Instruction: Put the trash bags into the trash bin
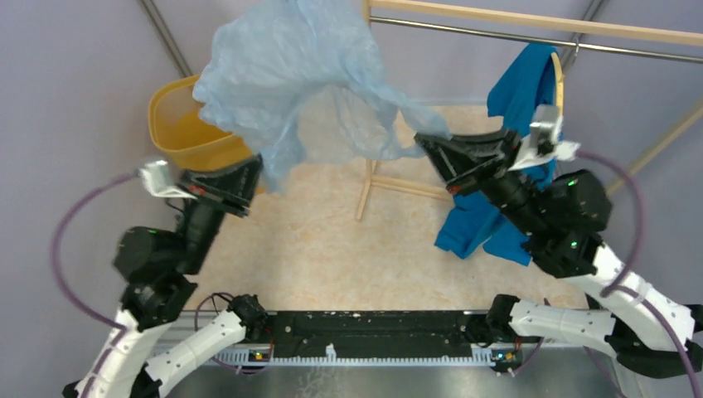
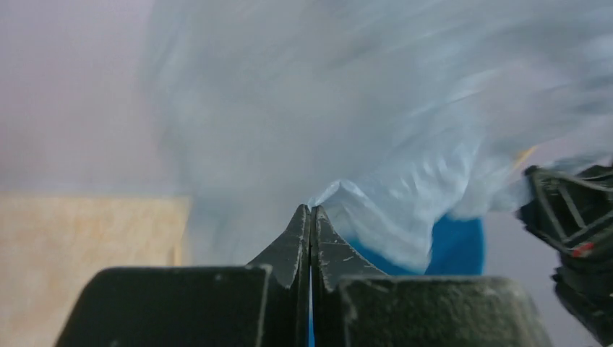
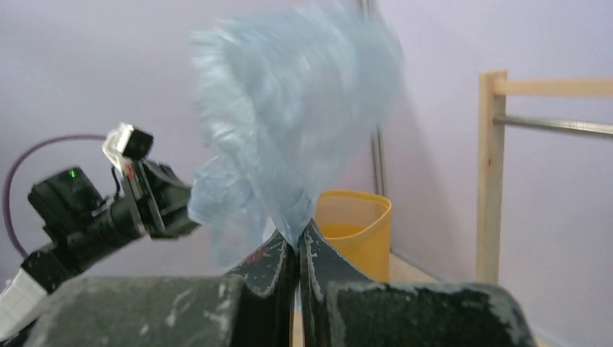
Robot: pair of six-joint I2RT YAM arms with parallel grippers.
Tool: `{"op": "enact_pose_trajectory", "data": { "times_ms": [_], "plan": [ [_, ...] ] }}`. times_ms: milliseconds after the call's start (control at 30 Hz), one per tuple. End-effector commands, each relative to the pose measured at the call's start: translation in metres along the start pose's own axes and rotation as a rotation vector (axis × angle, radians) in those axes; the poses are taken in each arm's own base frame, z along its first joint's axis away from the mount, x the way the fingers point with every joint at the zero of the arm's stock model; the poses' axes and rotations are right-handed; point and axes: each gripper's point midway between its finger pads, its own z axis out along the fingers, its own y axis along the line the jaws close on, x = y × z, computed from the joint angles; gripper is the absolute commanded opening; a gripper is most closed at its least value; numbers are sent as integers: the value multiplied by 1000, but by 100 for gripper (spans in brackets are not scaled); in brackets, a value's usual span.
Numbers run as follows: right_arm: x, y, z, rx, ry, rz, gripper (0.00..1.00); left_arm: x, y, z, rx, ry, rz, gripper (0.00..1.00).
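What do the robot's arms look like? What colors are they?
They have white lower segments and chunky black upper joints. The left gripper and right gripper are black pointed wedges. Purple cables loop out, and tiny green lights glow.

We were obviously in some lab test booth: plain lilac walls all round, metal frame poles beyond the left gripper, a wooden rack beyond the right gripper.
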Motion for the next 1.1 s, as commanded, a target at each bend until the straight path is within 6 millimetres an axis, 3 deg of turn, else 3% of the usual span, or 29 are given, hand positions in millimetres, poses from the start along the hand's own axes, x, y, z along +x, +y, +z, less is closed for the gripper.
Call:
{"op": "enact_pose_trajectory", "data": {
  "times_ms": [0,67,133,167,233,300,333,433,500,600,633,667,700,733,800,900,967,1033,1067],
  "plan": [
    [216,-39,-49,152,411,35,0,174,123,-42,-354,303,-7,0],
    [295,-48,-92,225,587,109,0,237,162,-87,-499,467,-57,0],
    [349,-46,-127,263,729,199,0,268,182,-120,-616,558,-114,0],
    [362,-43,-136,258,763,229,0,272,185,-126,-638,565,-128,0],
    [357,-41,-132,250,753,234,0,258,180,-120,-621,527,-125,0],
    [323,-45,-107,243,688,165,0,222,160,-92,-529,434,-90,0],
    [295,-46,-87,231,635,121,0,197,146,-75,-475,382,-55,0],
    [198,-38,-30,156,492,-8,0,111,97,-23,-351,262,65,0],
    [123,-23,-1,80,363,-54,0,39,56,-2,-279,158,88,0],
    [24,8,10,-56,127,-43,0,-41,0,1,-98,5,92,0],
    [7,17,5,-96,71,-37,0,-51,-7,-4,-68,-28,86,0],
    [2,22,-1,-124,30,-34,0,-53,-7,-8,-59,-46,81,0],
    [7,23,-7,-135,19,-33,0,-50,-3,-14,-65,-60,69,0],
    [16,20,-14,-129,13,-35,0,-33,10,-18,-97,-42,60,0],
    [67,0,-29,-40,80,-25,0,16,47,-27,-198,23,37,0],
    [188,-38,-62,149,340,23,0,131,119,-57,-431,273,-6,0],
    [275,-51,-101,231,545,82,0,208,164,-102,-629,491,-42,0],
    [336,-53,-139,282,699,158,0,247,186,-136,-749,607,-82,0],
    [351,-52,-152,298,745,191,0,253,190,-144,-778,628,-88,0]
  ]
}}
